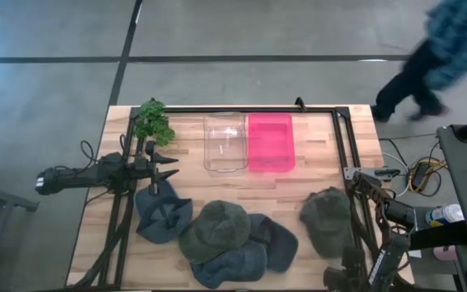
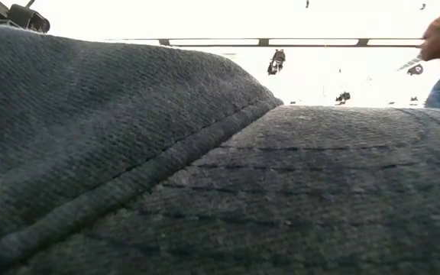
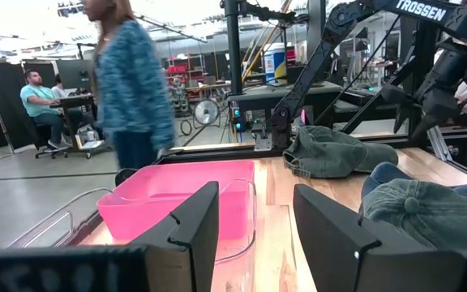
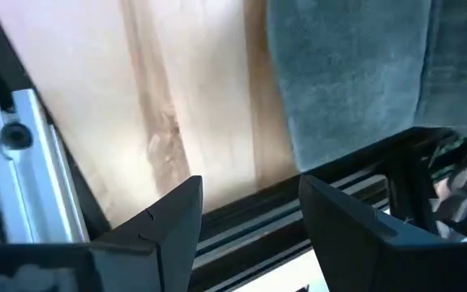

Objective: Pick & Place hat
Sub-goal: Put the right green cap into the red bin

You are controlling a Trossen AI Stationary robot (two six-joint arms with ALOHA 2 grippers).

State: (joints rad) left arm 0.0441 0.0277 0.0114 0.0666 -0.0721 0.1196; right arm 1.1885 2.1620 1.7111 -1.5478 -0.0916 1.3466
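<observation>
**Left arm idle, right arm moving at the table edges, hats lying untouched**

The left arm lies stretched out level along the table's left side, its gripper pointing toward the middle. Its fingers stand apart with nothing between them; through the gap the wrist view looks over the pink bin and the rim of the clear bin. The gripper hangs just above the blue hat at the left of the pile, beside a small green plant.

The right arm moves, folded, at the table's right front corner, against the black frame rail. Its gripper tilts down at the bare wood and the rail, fingers apart and empty, with the edge of the olive hat just beyond.

The hats lie along the front of the table: the blue one at left, a green hat overlapping two more dark blue hats in the middle, and the olive hat by itself at right, touching the frame. The two bins stand side by side at the back, clear left of pink, both without hats.

Denim fabric fills the low view.

A person walks past the table's far right corner.
</observation>
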